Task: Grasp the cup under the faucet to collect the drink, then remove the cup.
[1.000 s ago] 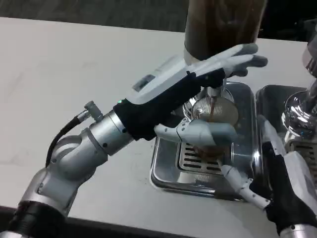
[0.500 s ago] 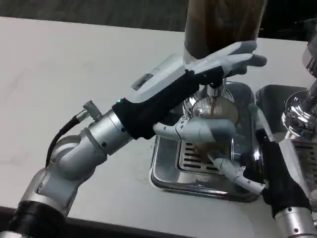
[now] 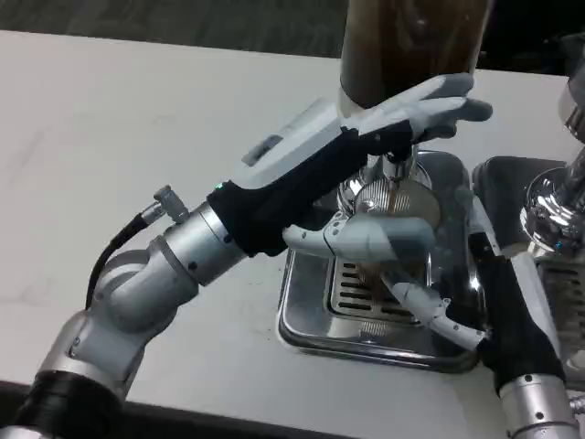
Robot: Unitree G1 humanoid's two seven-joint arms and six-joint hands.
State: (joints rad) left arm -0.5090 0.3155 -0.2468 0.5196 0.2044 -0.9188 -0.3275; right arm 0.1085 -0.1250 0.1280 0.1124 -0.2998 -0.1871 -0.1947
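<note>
A clear cup [image 3: 395, 219] stands on the slotted drip tray [image 3: 315, 320] under the faucet [image 3: 395, 165] of a dark drink dispenser [image 3: 411, 41]. A thin brown stream falls into the cup, and brown drink shows low inside it. My left hand [image 3: 366, 137] lies stretched over the faucet lever and presses it, with its thumb [image 3: 366, 240] spread in front of the cup. My right hand [image 3: 475, 293] comes in from the right. Its fingers [image 3: 425, 304] lie open at the front of the cup's base, and a blurred part of the hand lies to the right of the cup.
A second steel tray [image 3: 512, 178] and a chrome tap [image 3: 553, 215] stand at the right edge, close to my right forearm. White table [image 3: 137, 119] stretches to the left of the drip tray.
My right hand has moved a little to the left, and its fingers have moved closer to the cup. My left hand stays on the lever while the stream keeps falling.
</note>
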